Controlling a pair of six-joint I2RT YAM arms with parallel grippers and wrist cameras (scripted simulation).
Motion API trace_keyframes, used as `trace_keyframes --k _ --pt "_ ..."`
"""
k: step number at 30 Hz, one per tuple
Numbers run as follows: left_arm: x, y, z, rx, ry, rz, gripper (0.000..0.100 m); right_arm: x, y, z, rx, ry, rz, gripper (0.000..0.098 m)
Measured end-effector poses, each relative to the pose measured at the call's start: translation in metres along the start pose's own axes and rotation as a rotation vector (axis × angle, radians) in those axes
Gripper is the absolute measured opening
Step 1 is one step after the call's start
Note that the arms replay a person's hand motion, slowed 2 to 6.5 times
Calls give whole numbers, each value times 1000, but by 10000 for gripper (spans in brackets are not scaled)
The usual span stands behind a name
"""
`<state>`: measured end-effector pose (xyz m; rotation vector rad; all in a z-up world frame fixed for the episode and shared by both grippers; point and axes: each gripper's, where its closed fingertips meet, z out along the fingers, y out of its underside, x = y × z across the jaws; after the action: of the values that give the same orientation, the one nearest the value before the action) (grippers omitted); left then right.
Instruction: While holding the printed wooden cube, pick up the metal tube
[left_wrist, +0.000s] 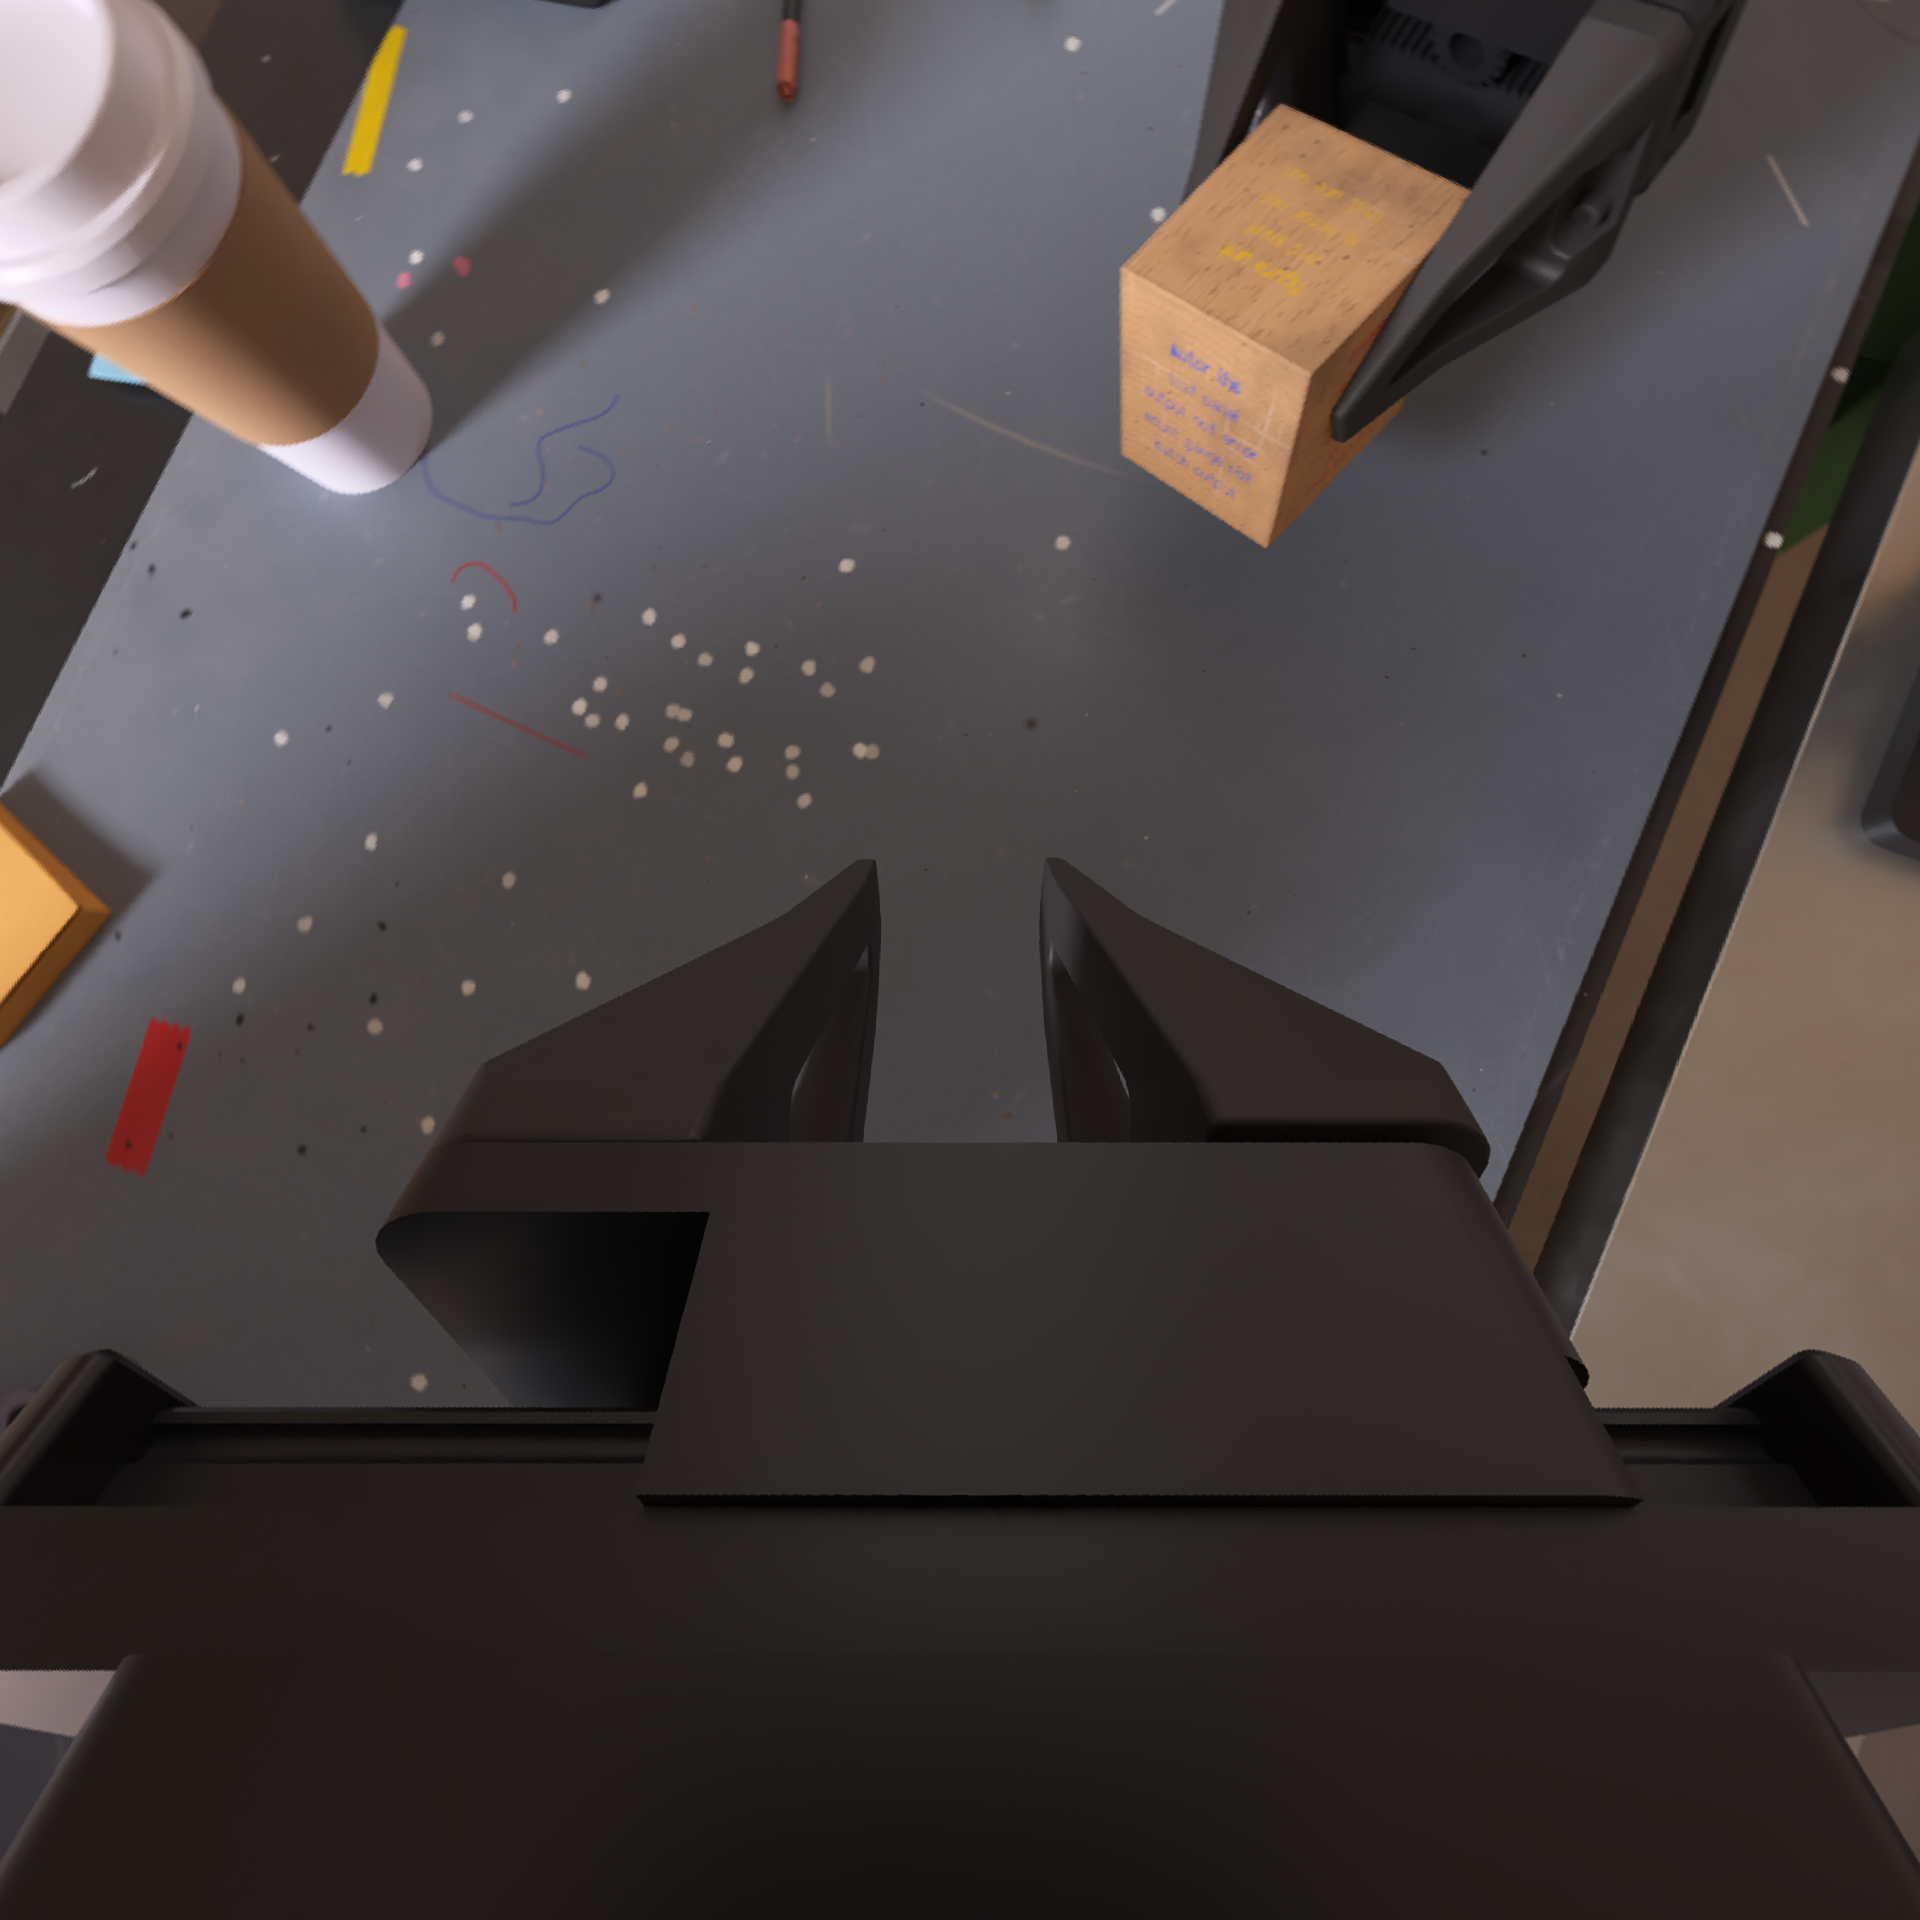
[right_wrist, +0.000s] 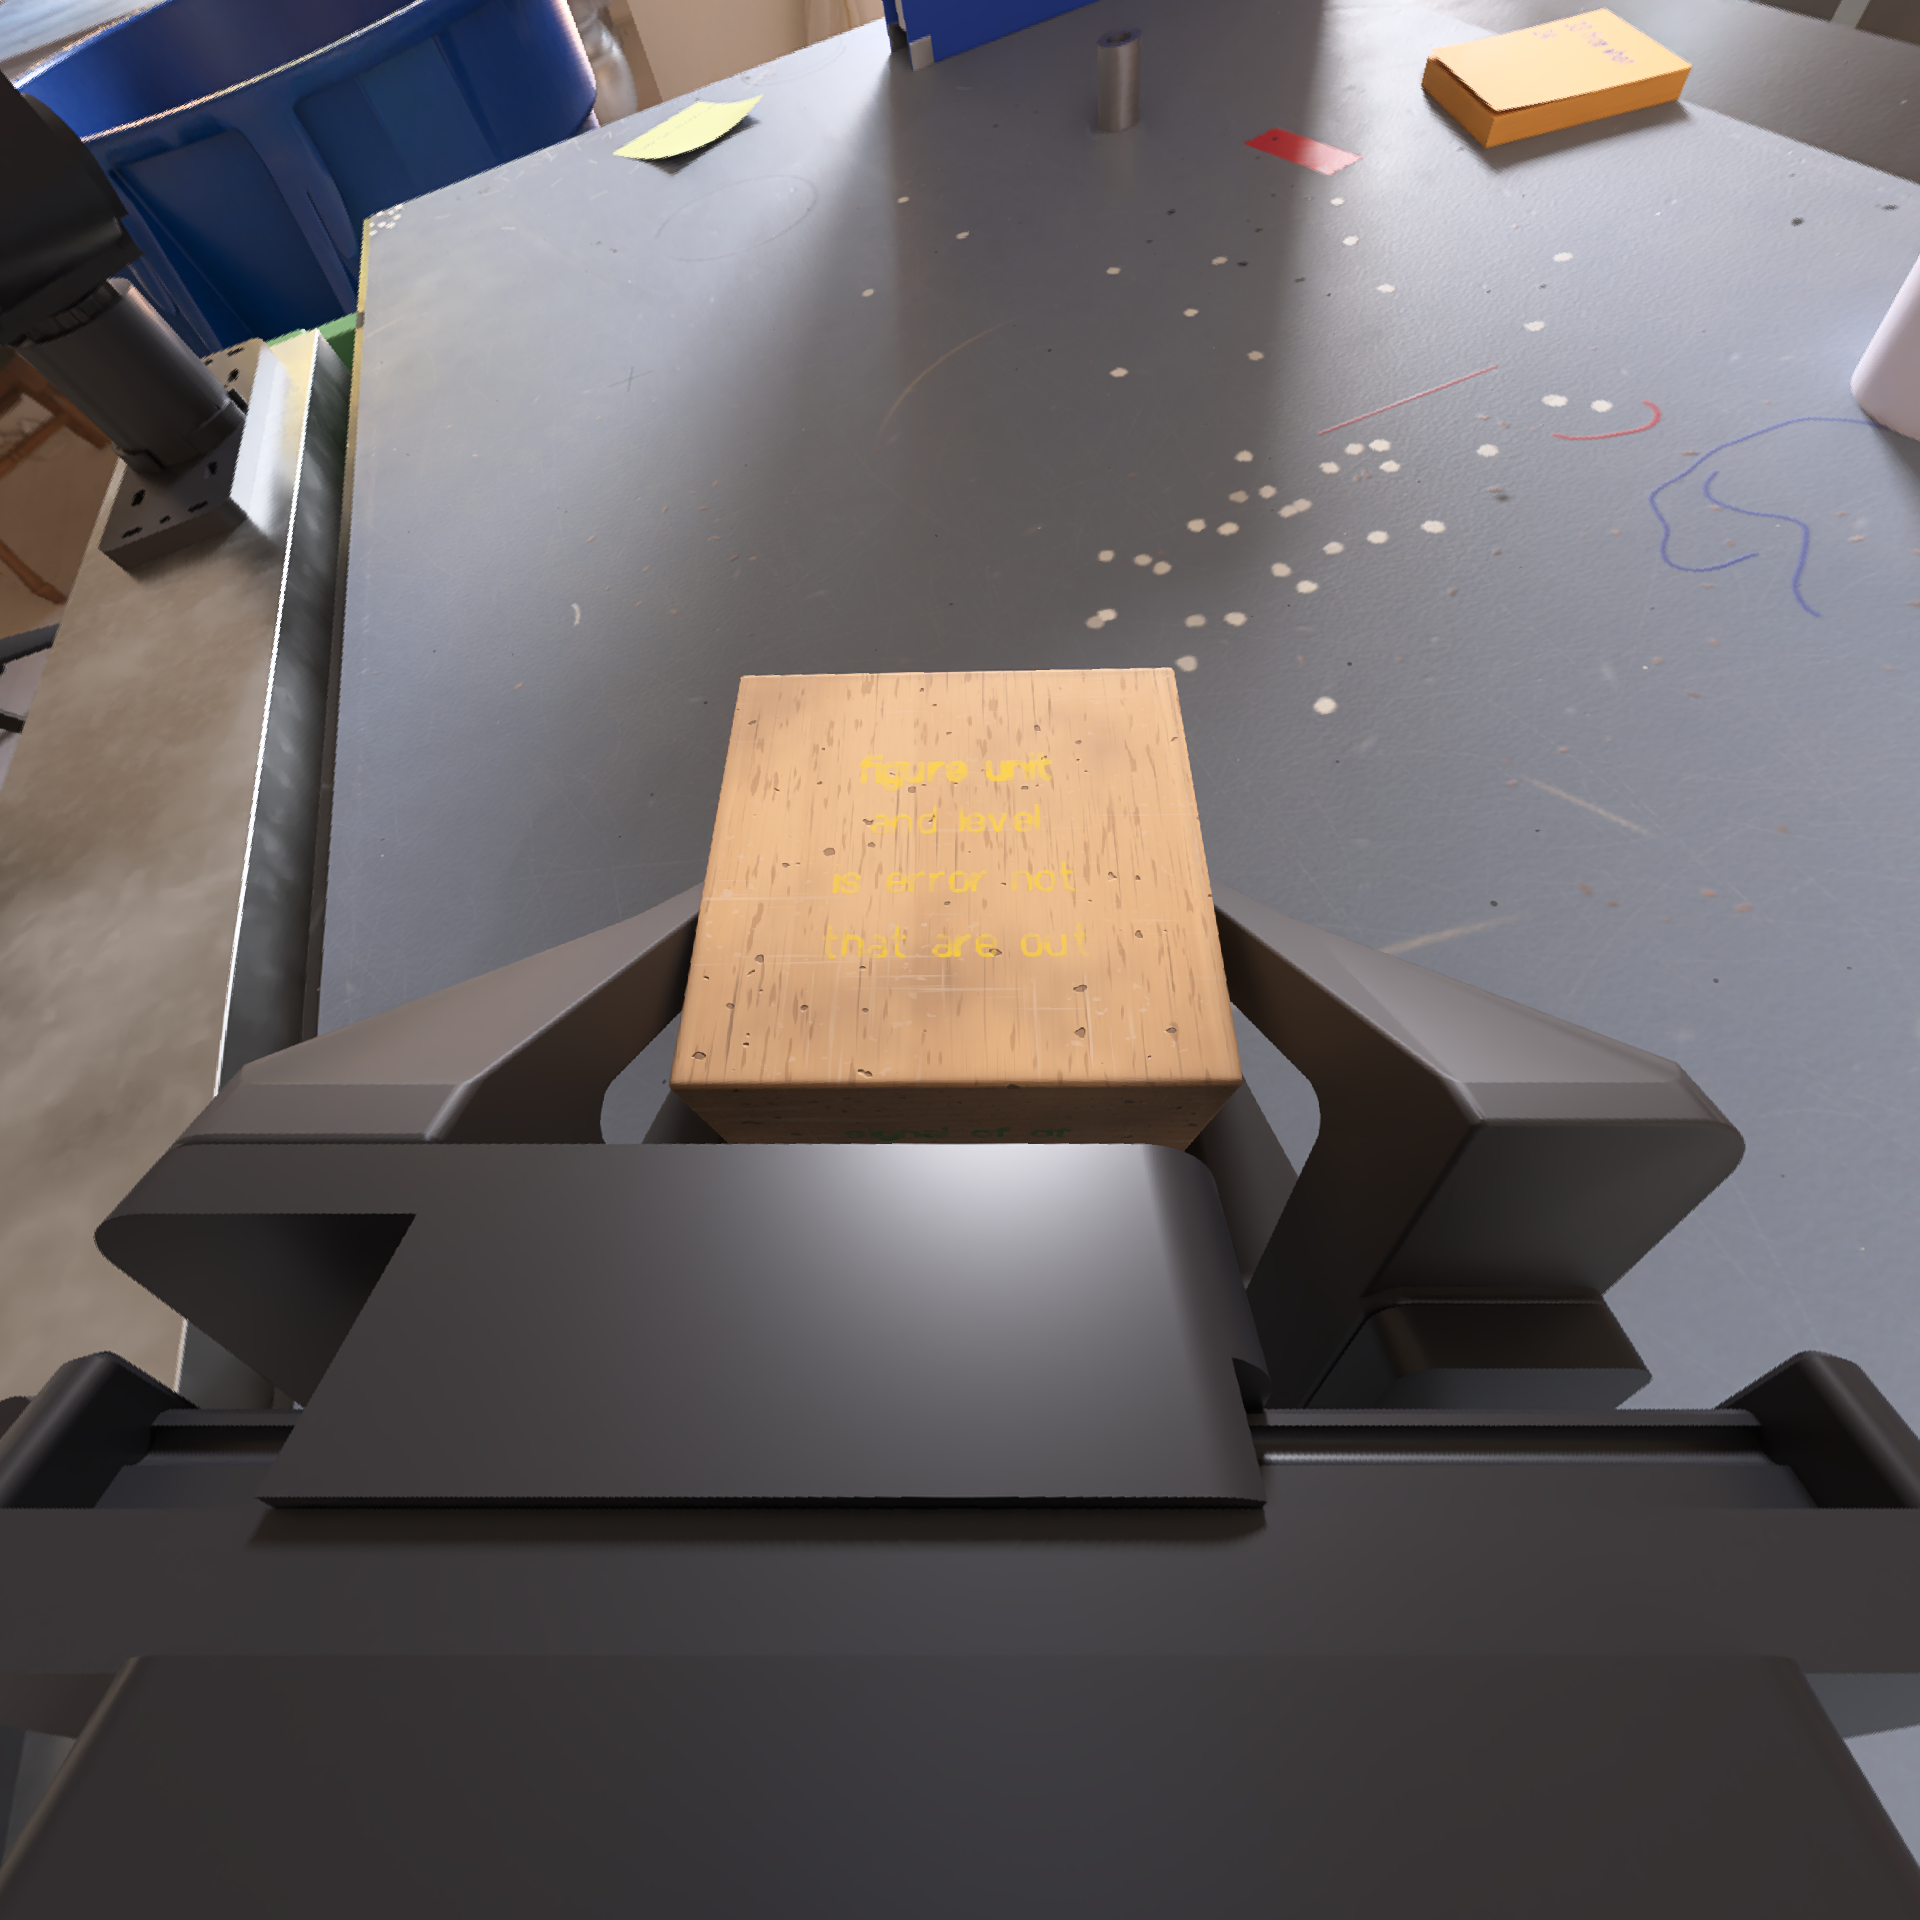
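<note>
Your right pincer (right_wrist: 951, 997) has the cube (right_wrist: 951, 883) clamped between its fingers, lifted clear of the tabletop (right_wrist: 623, 520); the left wrist view confirms it hangs in the air. That half of the task looks settled, so the tube (right_wrist: 1117, 83) falls to your free arm.

The left pincer (left_wrist: 961, 883) is empty, its fingers parted by a narrow gap, hovering over bare tabletop.

The tube stands upright, long axis vertical, at the far end of the tabletop straight ahead of the right camera, well apart from the cube and near a red tape strip (right_wrist: 1302, 149) and an orange box (right_wrist: 1553, 78). It does not show in the left wrist view at all, so you cannot judge its bearing from the left pincer there. That view does show a box corner (left_wrist: 36, 914) and red tape (left_wrist: 149, 1094) at its lower left, so the tube probably lies off that way, behind the camera's field. Expect to swing the left arm round and come at the tube from the side.
</note>
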<state>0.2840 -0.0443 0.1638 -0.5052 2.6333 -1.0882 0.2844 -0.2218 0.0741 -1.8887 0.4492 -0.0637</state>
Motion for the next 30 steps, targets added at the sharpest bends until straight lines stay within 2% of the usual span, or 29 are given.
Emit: trace_keyframes --k 5,9,19,30 --pt "1 -31 18 -23 89 93 261 0 1 0 0 -2 4 608" --pt "6 -42 34 -47 166 134 261 0 1 0 -3 -2 4 608" --pt "4 -39 67 -115 257 145 262 -1 3 0 -10 -3 1 608" --pt "2 -35 78 -99 313 111 261 -2 3 1 -18 -9 -2 608"
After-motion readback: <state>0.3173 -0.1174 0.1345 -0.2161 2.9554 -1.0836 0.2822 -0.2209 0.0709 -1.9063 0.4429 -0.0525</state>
